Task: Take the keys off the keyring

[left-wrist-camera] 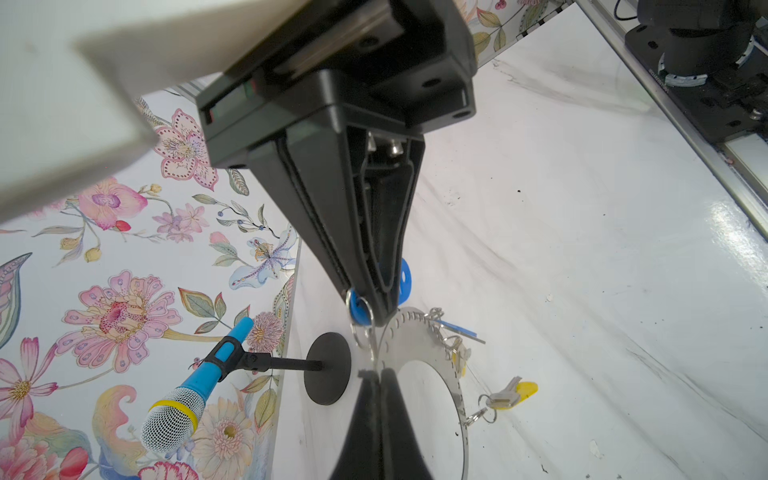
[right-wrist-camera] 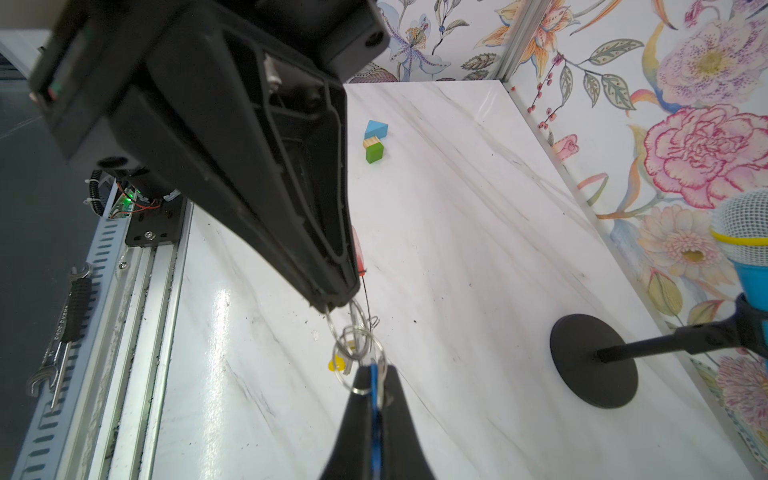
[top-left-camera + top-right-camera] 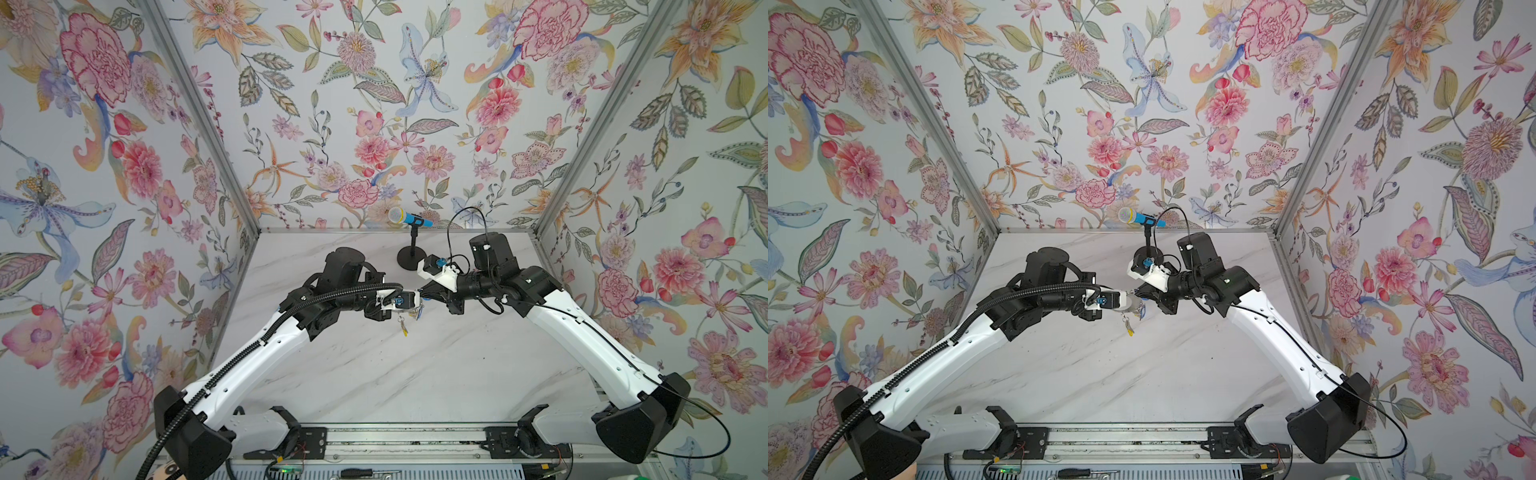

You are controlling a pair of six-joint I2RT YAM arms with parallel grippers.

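**keyfan22:** so where's the keyring point(image 1: 411, 334) right now?

**benchbot_dave:** up in the air over the middle of the tabletop point(image 3: 415, 374), with both arms meeting on it. left gripper point(image 1: 377, 374) is pinched tight on the keyring's flat edge.

**keyfan22:** and the right one?

**benchbot_dave:** right gripper point(image 2: 374, 372) is clamped on a blue-tagged key point(image 2: 375, 395) and its little split ring. the other keys point(image 1: 460, 330) hang off the keyring, with a yellow-tagged key point(image 1: 515, 390) dangling lowest.
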